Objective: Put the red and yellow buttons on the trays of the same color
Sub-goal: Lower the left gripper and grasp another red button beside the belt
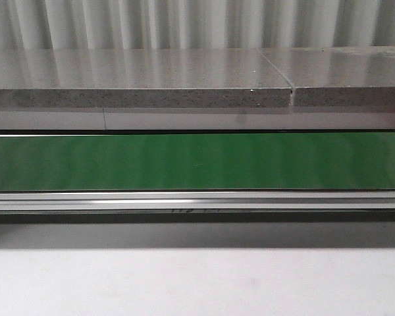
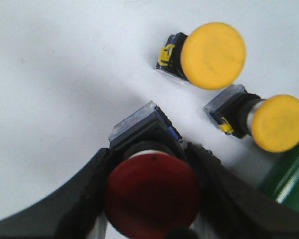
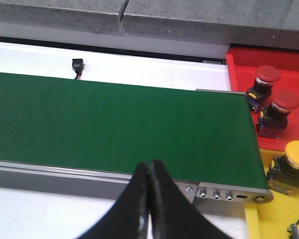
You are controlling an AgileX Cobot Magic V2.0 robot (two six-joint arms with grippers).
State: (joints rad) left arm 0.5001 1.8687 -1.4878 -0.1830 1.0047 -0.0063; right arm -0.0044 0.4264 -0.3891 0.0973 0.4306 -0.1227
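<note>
A pale ribbed wall (image 1: 184,23) runs across at 12 o'clock. Below it lies a grey speckled stone ledge (image 1: 138,82), seamed toward 1 o'clock, glossy with soft reflected light.

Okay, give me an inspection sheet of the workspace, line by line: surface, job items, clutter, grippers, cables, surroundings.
Surface: white table with a green conveyor belt running across it.
Job's things: red button in the left gripper; two yellow buttons on the table beside it. Red tray holds two red buttons; yellow tray holds two yellow buttons.
Clutter: nothing seen.
Grippers: left gripper shut on the red button; right gripper shut, empty, over the belt's near edge.
Cables: small black connector with short wires beyond the belt.
Surroundings: grey stone ledge, corrugated wall behind.
</note>
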